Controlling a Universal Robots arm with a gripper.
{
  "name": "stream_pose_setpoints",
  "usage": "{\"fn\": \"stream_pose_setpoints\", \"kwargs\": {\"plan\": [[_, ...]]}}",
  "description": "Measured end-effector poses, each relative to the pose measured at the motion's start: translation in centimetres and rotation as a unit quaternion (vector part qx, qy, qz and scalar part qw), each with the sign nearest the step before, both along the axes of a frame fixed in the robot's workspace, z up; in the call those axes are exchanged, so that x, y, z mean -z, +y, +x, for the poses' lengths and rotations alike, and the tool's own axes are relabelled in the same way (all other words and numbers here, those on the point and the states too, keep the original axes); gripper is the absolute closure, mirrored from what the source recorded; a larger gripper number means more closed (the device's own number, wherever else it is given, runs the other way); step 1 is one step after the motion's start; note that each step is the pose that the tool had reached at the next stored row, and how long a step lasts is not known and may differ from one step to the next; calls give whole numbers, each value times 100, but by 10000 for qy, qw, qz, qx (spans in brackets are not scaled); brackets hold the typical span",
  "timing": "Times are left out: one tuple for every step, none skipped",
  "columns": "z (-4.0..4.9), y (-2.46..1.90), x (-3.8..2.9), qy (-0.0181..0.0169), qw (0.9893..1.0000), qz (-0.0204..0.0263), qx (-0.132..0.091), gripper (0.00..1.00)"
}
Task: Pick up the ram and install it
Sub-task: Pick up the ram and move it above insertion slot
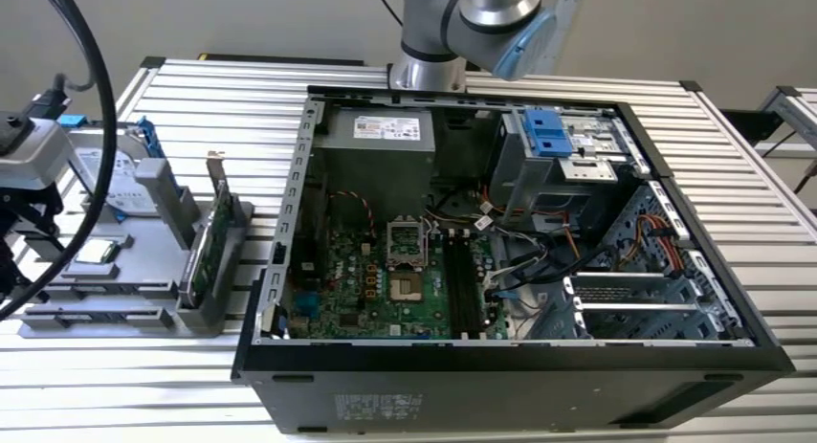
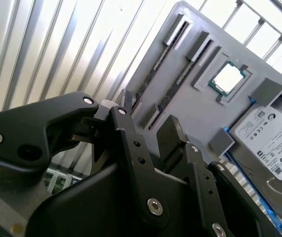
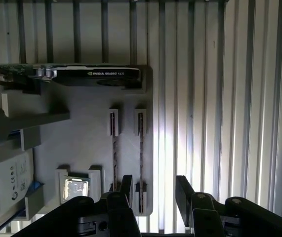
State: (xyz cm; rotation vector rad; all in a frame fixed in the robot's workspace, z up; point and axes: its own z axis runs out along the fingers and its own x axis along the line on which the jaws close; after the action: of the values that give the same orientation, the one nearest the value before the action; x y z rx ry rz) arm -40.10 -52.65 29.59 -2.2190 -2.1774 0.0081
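Ram: a thin edge standing upright in the slot nearest the grey holder's rim, I judge, leaving its flat sides free to pinch. My claw hangs above, spread, straddling that slot, apparently touching nothing. Holder sits on the slatted worktop, at the exterior view's left, beside the open computer case.

Exterior high; wrist views share tray, seemingly close.
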Motion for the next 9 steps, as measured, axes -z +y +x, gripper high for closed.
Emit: {"fn": "stream_pose_setpoints", "kwargs": {"plan": [[0, 0, 4, 1, 10000, 0, 0, 0], [0, 0, 7, 3, 10000, 0, 0, 0], [0, 0, 11, 5, 10000, 0, 0, 0], [0, 0, 14, 7, 10000, 0, 0, 0], [0, 0, 18, 8, 10000, 0, 0, 0], [0, 0, 21, 10, 10000, 0, 0, 0], [0, 0, 24, 12, 10000, 0, 0, 0], [0, 0, 28, 13, 10000, 0, 0, 0], [0, 0, 31, 15, 10000, 0, 0, 0]]}}
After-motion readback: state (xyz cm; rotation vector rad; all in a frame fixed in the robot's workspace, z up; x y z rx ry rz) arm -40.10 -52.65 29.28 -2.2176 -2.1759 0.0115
